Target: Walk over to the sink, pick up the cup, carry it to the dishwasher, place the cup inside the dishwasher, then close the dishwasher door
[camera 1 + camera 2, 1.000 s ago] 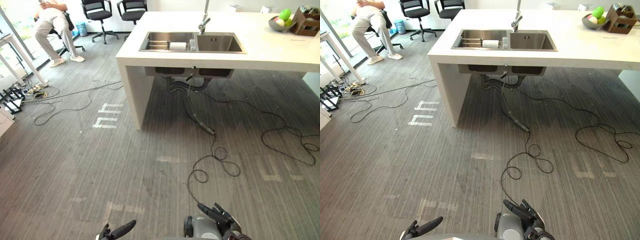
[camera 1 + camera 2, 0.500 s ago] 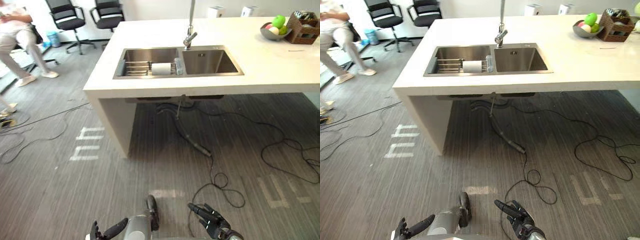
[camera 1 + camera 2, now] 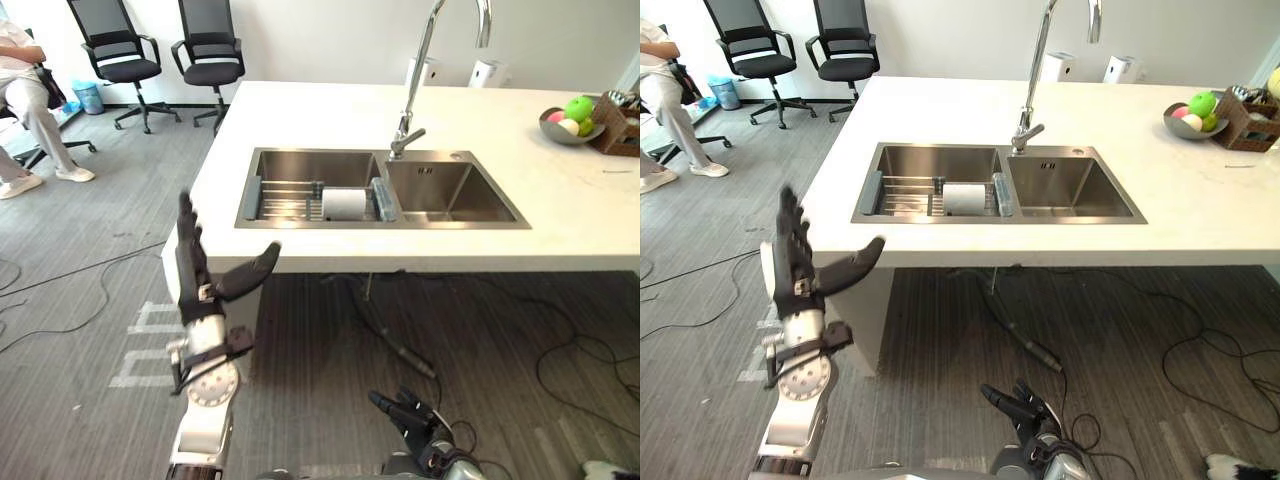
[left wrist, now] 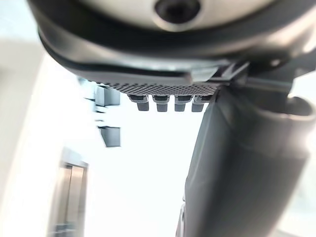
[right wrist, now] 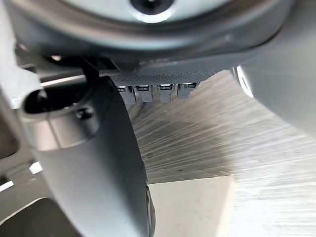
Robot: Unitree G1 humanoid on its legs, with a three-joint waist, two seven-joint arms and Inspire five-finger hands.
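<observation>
A white cup (image 3: 345,203) lies on its side on a drying rack (image 3: 290,198) in the left basin of the steel sink (image 3: 445,192). The sink is set in a white counter (image 3: 570,220) straight ahead. My left hand (image 3: 200,275) is raised in front of the counter's near left corner, fingers pointing forward and slightly up and thumb out, holding nothing. It stands well short of the cup. In the left wrist view its thumb (image 4: 237,163) shows with nothing past it. My right hand (image 3: 1020,405) hangs low over the floor with its fingers spread, also empty.
A tall faucet (image 3: 425,70) rises behind the sink. A fruit bowl (image 3: 568,120) and a basket (image 3: 622,125) sit at the counter's far right. Office chairs (image 3: 205,55) and a seated person (image 3: 25,100) are at the far left. Cables (image 3: 590,370) lie on the floor under the counter.
The camera has come closer to the sink. My left hand has risen from low by the floor to chest height before the counter corner. The right hand stays low.
</observation>
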